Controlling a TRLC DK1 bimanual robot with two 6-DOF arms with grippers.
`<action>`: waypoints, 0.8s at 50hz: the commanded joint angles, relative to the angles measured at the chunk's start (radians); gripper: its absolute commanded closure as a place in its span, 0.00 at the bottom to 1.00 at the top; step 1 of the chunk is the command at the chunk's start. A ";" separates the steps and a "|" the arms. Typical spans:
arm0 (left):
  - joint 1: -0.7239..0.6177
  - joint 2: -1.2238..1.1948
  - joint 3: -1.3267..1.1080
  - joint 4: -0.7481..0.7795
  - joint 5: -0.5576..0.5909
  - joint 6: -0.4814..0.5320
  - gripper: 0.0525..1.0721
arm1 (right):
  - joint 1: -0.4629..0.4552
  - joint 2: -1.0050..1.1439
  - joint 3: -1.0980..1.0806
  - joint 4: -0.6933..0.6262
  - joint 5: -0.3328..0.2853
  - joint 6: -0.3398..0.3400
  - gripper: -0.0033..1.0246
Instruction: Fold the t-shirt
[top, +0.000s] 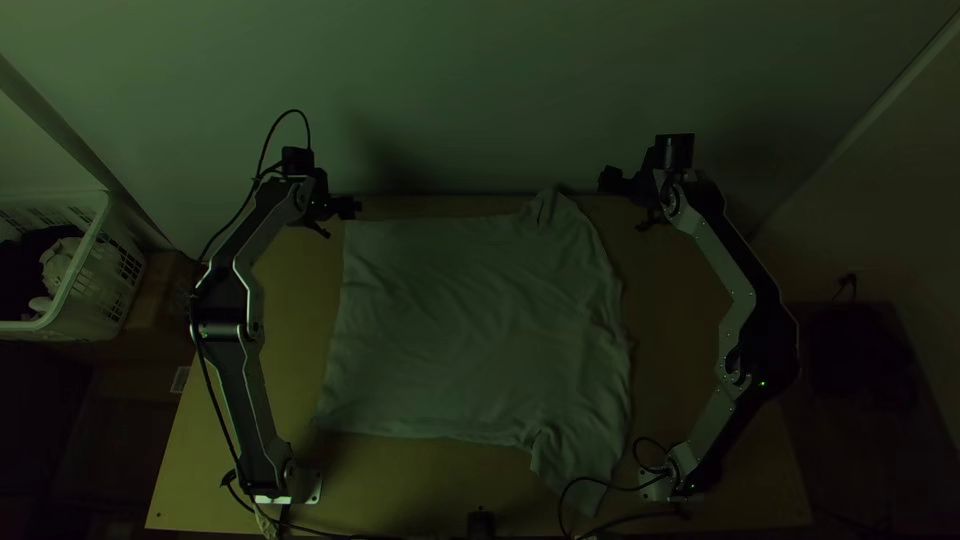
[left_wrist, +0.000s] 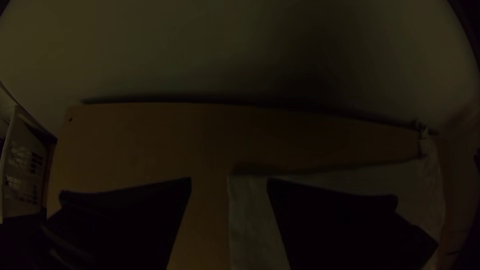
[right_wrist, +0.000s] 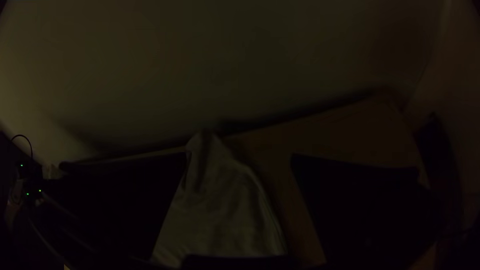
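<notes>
So the shirt (top: 480, 320) was lying spread out on the worktop (top: 670, 340), pretty flat through the body with some soft wrinkles running across it. Its hem (top: 345, 320) faced the left arm's side, and the sleeve end was over toward the right arm. The far sleeve (top: 570, 225) went right up to the worktop's back edge and looked kinda creased, while the near sleeve (top: 580, 460) pointed down toward the right arm's base, with a black cable (top: 620, 488) crossing by its tip.

Left pincer (top: 335, 220) was up at the shirt's far hem corner, and its wrist view had the pincer (left_wrist: 229, 179) wide open. Right pincer (top: 628, 203) was out near the far sleeve, a bit to its right, also wide open going by its own wrist view.

As for the rest, a white basket (top: 97, 285) sat off past the left side of the worktop with dark stuff and something pale in it, too dim to say what. Behind the worktop was a plain pale wall (top: 480, 90).
</notes>
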 joint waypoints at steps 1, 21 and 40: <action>-0.006 0.041 0.021 -0.020 -0.009 -0.010 0.27 | 0.001 0.017 0.044 -0.046 -0.043 0.088 0.07; -0.014 0.098 0.033 0.002 -0.016 0.001 0.69 | -0.027 0.063 0.069 -0.093 -0.132 0.160 0.07; -0.032 0.142 0.070 0.041 0.004 -0.013 0.69 | -0.021 0.106 0.057 -0.093 -0.132 0.120 0.07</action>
